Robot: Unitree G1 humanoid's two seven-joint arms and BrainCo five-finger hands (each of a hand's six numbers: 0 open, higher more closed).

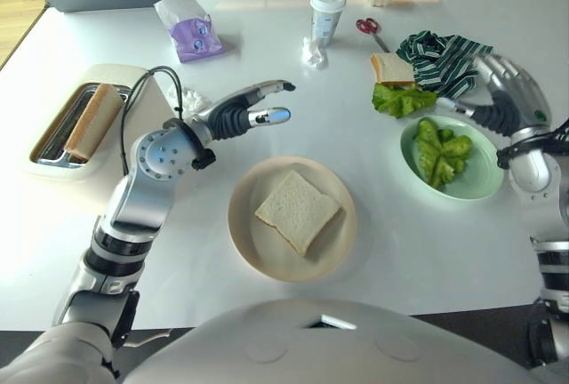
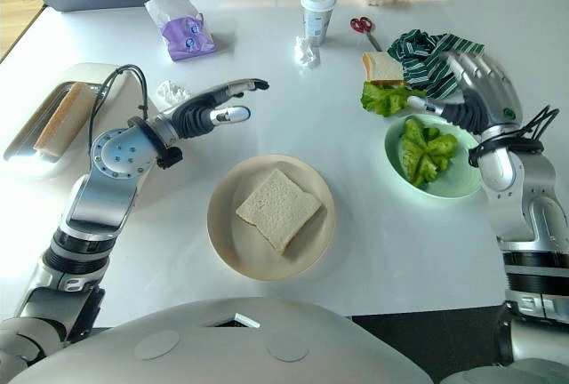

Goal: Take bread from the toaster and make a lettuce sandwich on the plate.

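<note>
White desk point(image 1: 427, 251) is carrying everything. The toaster point(image 1: 55, 135) is lying at the left edge with one bread slice point(image 1: 93, 120) sitting in its slot. The plate point(image 1: 258, 255) is sitting at the front edge, about centre, and holding one flat slice point(image 1: 297, 212) with nothing on top. The green bowl point(image 1: 480, 180) is sitting toward the right edge with lettuce point(image 1: 440, 151) piled inside.

The left hand point(image 1: 244, 110) is hovering over the desk between toaster and plate, fingers stretched out, holding nothing. The right hand point(image 1: 502, 91) is hanging at the bowl's far right rim, partly over a striped cloth point(image 1: 440, 55). It is spread and isn't gripping anything.

A spare slice point(image 1: 391, 68) and a loose leaf point(image 1: 402, 100) are lying on the desk just beyond the bowl, touching each other.

My read: we're working the lettuce step. The base slice is placed, no leaf is on it, and the top slice is waiting in the toaster.

The next move is looking like a right-hand job: dropping into the bowl, pinching one leaf and carrying it across to the plate slice. Leaves are going to be limp and may be clinging together, so a light pinch at one leaf's edge is looking safer. The left hand is sitting well placed for the toaster slice afterwards.
</note>
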